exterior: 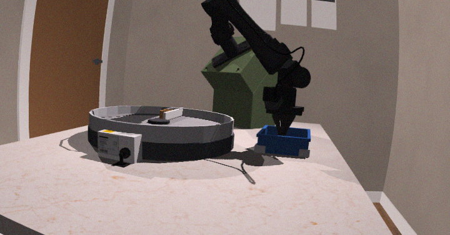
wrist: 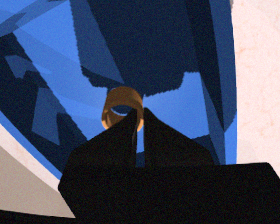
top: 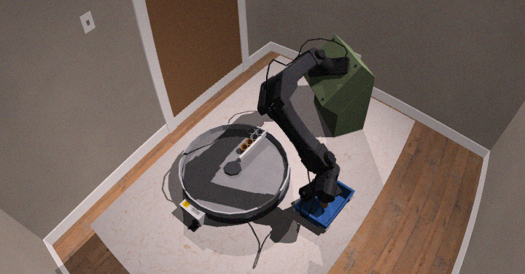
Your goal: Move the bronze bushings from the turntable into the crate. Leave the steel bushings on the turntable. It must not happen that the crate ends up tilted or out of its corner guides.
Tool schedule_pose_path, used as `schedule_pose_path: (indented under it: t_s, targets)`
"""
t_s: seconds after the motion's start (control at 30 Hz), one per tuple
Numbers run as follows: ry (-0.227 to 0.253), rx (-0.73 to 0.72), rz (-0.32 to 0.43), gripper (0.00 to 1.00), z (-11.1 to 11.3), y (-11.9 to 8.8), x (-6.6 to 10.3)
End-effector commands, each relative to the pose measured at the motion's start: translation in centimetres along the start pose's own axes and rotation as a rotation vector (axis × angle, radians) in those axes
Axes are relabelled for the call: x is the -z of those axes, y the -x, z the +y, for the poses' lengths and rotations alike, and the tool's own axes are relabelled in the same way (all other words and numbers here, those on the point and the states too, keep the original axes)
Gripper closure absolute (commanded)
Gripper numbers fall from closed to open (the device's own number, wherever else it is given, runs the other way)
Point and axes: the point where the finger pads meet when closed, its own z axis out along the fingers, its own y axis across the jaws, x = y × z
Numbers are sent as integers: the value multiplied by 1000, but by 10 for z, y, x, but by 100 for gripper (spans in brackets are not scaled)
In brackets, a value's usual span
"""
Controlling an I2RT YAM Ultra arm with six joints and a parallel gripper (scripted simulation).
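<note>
The claw point(top: 323, 200) point(exterior: 282, 134) point(wrist: 140, 114) is nearly closed, only a narrow slit between its fingers, and pinches the wall of one bushing point(top: 324, 205) point(wrist: 122, 93). This bushing is inside the crate point(top: 315, 220) point(exterior: 283, 145) point(wrist: 166, 107), at 4 o'clock from the turntable point(top: 183, 174) point(exterior: 185, 134) in the top view. Its height above the crate floor cannot be told.

Step in hand: release. Lower until the bushing seats, open slightly, then lift straight up; the finger inside the bore must not drag the part. Repeat for the bronze pair point(top: 246, 144) point(exterior: 161, 113); leave the steel bushings point(top: 254, 136).

Orientation: in the wrist view the held bushing lies at 11 o'clock from the fingertips, open end toward the camera. Its long axis appears to run roughly along the fingers, near upright; exact tilt cannot be told.
</note>
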Motion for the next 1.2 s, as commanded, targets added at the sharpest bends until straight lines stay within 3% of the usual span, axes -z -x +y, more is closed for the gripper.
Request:
schedule_pose_path:
  t_s: [0.0, 1.17]
  targets:
    - [42, -3, -29, 100, 16, 15, 20]
    - [48, -7, -31, 100, 16, 13, 18]
